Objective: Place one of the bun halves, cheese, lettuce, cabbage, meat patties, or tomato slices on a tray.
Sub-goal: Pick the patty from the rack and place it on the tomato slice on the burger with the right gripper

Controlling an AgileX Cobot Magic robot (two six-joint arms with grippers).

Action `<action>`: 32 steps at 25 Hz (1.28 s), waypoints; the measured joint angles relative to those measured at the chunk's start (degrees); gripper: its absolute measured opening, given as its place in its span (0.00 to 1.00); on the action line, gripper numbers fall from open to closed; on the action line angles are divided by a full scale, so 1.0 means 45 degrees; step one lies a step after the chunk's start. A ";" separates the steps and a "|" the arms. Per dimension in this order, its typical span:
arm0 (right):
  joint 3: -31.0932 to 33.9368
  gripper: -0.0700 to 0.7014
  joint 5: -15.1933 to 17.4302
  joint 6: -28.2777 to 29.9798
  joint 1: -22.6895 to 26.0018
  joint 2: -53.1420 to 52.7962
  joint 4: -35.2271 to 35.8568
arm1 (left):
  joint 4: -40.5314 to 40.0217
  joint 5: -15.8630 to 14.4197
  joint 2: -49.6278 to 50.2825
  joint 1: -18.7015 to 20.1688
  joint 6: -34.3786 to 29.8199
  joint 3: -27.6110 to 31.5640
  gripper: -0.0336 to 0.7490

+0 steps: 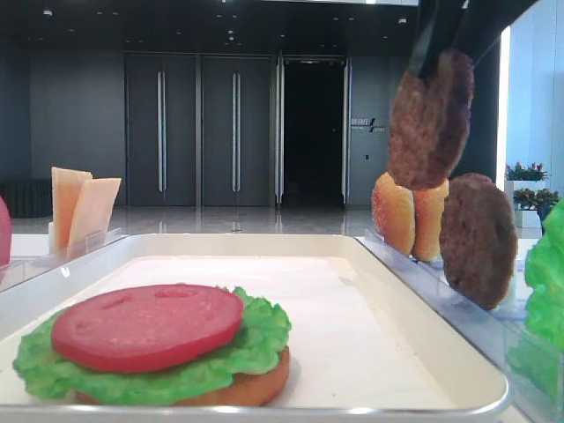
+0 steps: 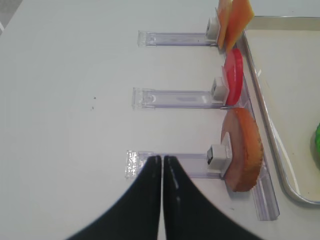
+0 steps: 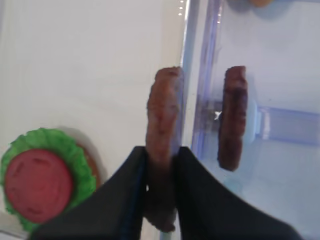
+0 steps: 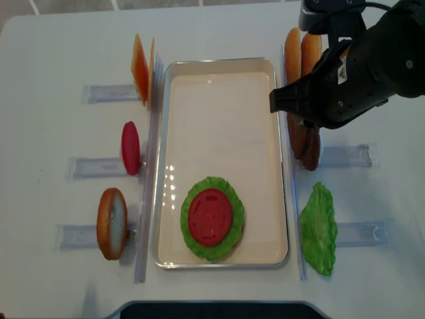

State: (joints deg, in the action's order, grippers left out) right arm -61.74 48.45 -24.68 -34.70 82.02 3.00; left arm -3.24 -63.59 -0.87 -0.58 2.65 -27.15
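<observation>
Right wrist view shows one meat patty (image 3: 162,117) held on edge between the two dark fingers (image 3: 125,200) of the right gripper (image 3: 160,165), which is clamped on its lower part. The patty hangs over the rim of the tray (image 3: 100,60), just beside the clear plastic rack (image 3: 280,125). A second meat patty (image 3: 234,117) stands upright in that rack, apart from the held one.

From the low exterior high view, the held patty (image 1: 430,119) is raised above the bun halves (image 1: 411,213) standing in the right-hand rack, and the second patty (image 1: 478,238) stands nearer the camera in the same row.

On the tray's white bottom (image 1: 352,317) lies a stack: a bun half (image 1: 256,388) at the base, a lettuce leaf (image 1: 238,348) on it, and a tomato slice (image 1: 147,326) on top. The overhead view places this stack (image 4: 211,217) in the near part of the tray (image 4: 219,100). A loose lettuce leaf (image 4: 319,228) lies right of the tray.

Left of the tray, racks hold cheese slices (image 4: 141,66), a tomato slice (image 4: 130,147) and a bun half (image 4: 111,222), each on edge.

Left wrist view shows the left gripper (image 2: 163,167) with its fingers pressed together on nothing, over the white table (image 2: 65,100) at the outer end of the rack (image 2: 170,165) that holds the bun half (image 2: 243,150).
</observation>
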 joint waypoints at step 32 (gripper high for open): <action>0.3173 0.29 -0.2127 1.6820 -0.0927 0.1601 1.8351 | 0.0000 0.0000 0.0000 0.0000 0.0000 0.0000 0.04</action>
State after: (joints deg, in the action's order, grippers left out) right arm -47.46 38.88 51.01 -38.87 89.22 85.58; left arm -3.24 -63.59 -0.87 -0.58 2.65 -27.15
